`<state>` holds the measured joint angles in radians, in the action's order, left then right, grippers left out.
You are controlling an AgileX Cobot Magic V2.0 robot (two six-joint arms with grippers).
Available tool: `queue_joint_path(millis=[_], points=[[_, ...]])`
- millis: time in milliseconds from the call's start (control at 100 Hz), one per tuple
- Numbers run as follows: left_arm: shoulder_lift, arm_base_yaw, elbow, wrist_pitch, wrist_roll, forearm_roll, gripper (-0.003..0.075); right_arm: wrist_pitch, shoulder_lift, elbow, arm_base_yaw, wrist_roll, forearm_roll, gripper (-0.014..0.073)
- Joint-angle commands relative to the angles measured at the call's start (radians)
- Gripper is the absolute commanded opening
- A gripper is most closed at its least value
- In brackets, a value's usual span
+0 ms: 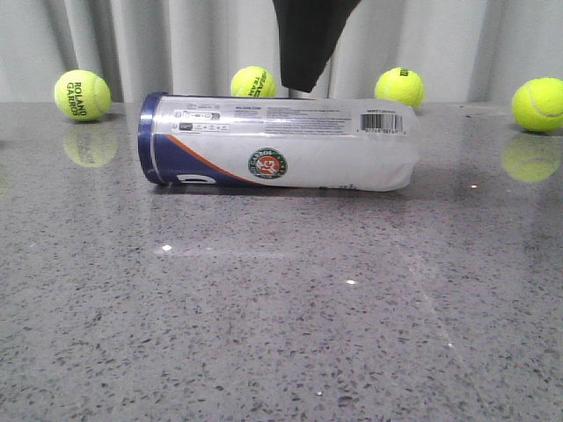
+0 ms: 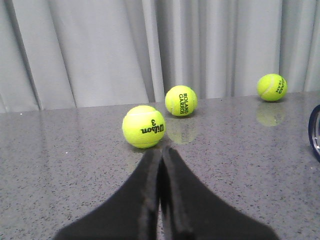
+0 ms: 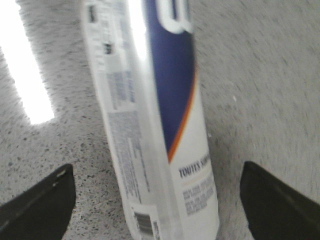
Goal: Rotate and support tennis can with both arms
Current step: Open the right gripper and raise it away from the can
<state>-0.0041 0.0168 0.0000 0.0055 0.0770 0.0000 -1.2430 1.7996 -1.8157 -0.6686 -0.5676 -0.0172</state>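
The tennis can [image 1: 280, 142] lies on its side on the grey table, navy band at the left end and barcode at the right end. A black tapered gripper part [image 1: 305, 81] hangs just above and behind the can's middle. In the right wrist view my right gripper [image 3: 156, 170] is open, with one black finger [image 3: 40, 205] on each side of the can [image 3: 165, 150] and not touching it. My left gripper [image 2: 161, 152] is shut and empty, low over the table. Only the can's navy rim [image 2: 315, 132] shows at the edge of the left wrist view.
Yellow-green tennis balls stand along the curtain at the back: one far left [image 1: 82, 95], one behind the can [image 1: 253, 82], others at the right [image 1: 398, 87] [image 1: 538, 104]. A Wilson ball [image 2: 144, 126] lies just ahead of my left fingertips, a Roland Garros ball [image 2: 181, 100] behind it.
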Motion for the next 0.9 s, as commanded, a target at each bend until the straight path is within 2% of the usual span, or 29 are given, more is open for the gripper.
queue_joint_path(millis=[0, 170, 240, 310, 530, 890], points=[[-0.032, 0.004, 0.044, -0.081, -0.011, -0.007, -0.0020, -0.087, -0.067, -0.031, 0.003, 0.157, -0.055, 0.0654], [-0.032, 0.004, 0.044, -0.081, -0.011, -0.007, -0.0020, -0.087, -0.082, -0.030, 0.003, 0.307, -0.068, 0.0649], [-0.032, 0.004, 0.044, -0.081, -0.011, -0.007, -0.0020, -0.087, -0.087, -0.030, 0.003, 0.378, -0.068, 0.0595], [-0.032, 0.004, 0.044, -0.081, -0.011, -0.007, -0.0020, -0.087, -0.094, -0.029, 0.003, 0.446, -0.068, 0.0477], [-0.032, 0.004, 0.044, -0.081, -0.011, -0.007, -0.0020, -0.074, -0.130, -0.016, 0.003, 0.568, -0.068, -0.0072], [-0.032, 0.004, 0.044, -0.081, -0.011, -0.007, -0.0020, -0.009, -0.245, 0.004, 0.023, 0.650, -0.069, -0.0067]])
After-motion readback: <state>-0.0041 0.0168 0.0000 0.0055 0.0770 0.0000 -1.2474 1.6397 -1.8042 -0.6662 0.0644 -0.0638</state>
